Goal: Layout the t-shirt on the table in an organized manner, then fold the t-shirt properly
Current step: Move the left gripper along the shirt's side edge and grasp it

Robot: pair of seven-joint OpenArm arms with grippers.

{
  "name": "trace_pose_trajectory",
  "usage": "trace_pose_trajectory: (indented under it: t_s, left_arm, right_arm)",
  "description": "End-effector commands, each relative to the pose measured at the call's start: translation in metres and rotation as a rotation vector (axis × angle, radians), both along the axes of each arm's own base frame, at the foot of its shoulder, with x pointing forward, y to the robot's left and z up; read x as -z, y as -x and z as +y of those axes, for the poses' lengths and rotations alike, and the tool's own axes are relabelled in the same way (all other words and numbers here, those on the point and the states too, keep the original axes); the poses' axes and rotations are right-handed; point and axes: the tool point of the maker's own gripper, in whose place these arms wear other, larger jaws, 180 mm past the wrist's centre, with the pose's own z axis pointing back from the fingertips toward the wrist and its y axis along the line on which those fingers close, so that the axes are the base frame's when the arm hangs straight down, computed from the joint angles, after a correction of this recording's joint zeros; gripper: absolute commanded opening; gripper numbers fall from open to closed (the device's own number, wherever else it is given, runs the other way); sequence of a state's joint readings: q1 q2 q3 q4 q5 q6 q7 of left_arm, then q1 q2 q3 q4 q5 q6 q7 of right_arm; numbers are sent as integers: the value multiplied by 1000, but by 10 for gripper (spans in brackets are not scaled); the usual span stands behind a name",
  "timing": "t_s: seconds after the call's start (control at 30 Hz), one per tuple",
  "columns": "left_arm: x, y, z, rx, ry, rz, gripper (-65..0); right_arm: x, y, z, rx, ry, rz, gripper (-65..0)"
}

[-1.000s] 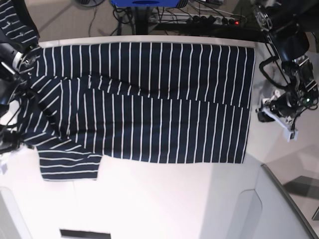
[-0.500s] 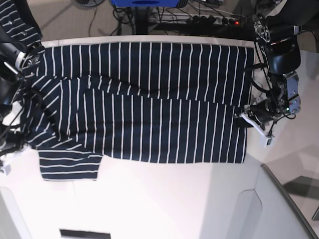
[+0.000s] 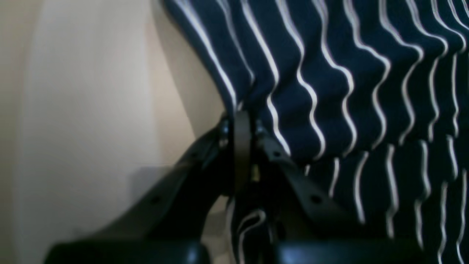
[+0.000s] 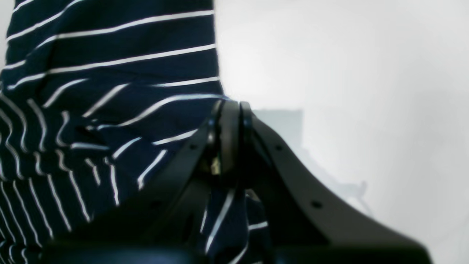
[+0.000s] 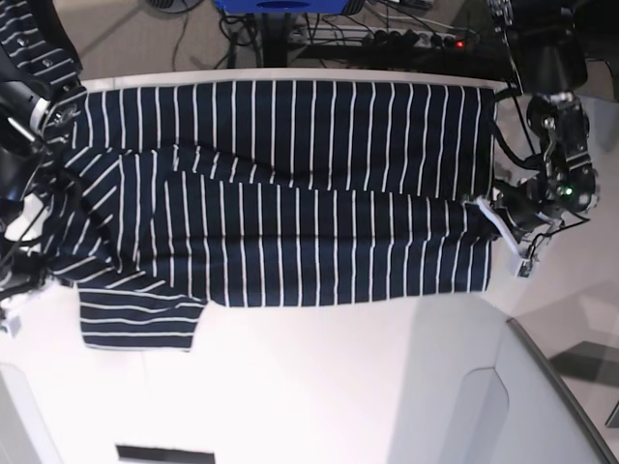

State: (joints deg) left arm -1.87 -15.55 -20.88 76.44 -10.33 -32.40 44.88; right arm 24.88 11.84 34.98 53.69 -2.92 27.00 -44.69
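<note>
Base view shows the left gripper (image 5: 488, 215), which stood clear of the cloth a second ago, now clamped on the hem edge of the t-shirt (image 5: 290, 193), and that edge has been drawn slightly outward. Both ends appear secured, so the next fold can probably begin. The shirt lies spread across the table (image 5: 319, 377), partly folded lengthwise, one sleeve sticking out toward the near side. The left arm reaches down with its wrist bent inward. The right gripper (image 4: 229, 110) is closed tight on fabric near the sleeve.
</note>
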Motion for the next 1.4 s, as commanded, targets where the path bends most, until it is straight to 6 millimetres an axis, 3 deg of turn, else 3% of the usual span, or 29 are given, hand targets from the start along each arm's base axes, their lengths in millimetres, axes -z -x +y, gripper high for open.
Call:
trace_pose_trajectory:
  t_s: [0.0,0.1,0.33,0.47,0.5,0.57,0.63,0.7,0.73,0.83,0.93,1.13,1.37]
  left_arm:
    - [-22,-8,8,14,-47,-48,-650]
    - [-27,11,5,46,-97,-25,-650]
    - [8,61,3,59,-96,104,-650]
    - [15,76,8,47,-96,137,-650]
    - [15,77,8,45,-96,138,-632]
    - [13,77,14,27,-99,131,-467]
    - [6,74,26,-9,-107,110,-308]
    - [-2,71,38,-49,-113,88,-206]
    - [-4,71,45,-71,-115,80,-186]
    - [-16,56,63,-140,-105,34,-197]
    - [-4,40,68,-191,-43,44,-211]
    - [15,-6,57,-253,116,-1,-209]
    - [39,-25,45,-313,245,-7,-209]
  right_arm:
    - [-23,-17,-10,8,21,-69,-648]
    - [-23,-17,-10,8,21,-69,-648]
    - [-23,-17,-10,8,21,-69,-648]
    - [-23,-17,-10,8,21,-69,-648]
    - [-23,-17,-10,8,21,-69,-648]
    - [-23,-17,-10,8,21,-69,-648]
    - [-22,-17,-10,8,20,-67,-648]
    - [-22,-17,-10,7,20,-66,-648]
    - [-22,-17,-10,7,20,-66,-648]
    - [-22,-17,-10,6,21,-65,-648]
    - [-22,-17,-10,6,21,-65,-648]
    - [-22,-17,-8,5,18,-65,-648]
    - [-22,-16,-10,6,21,-64,-648]
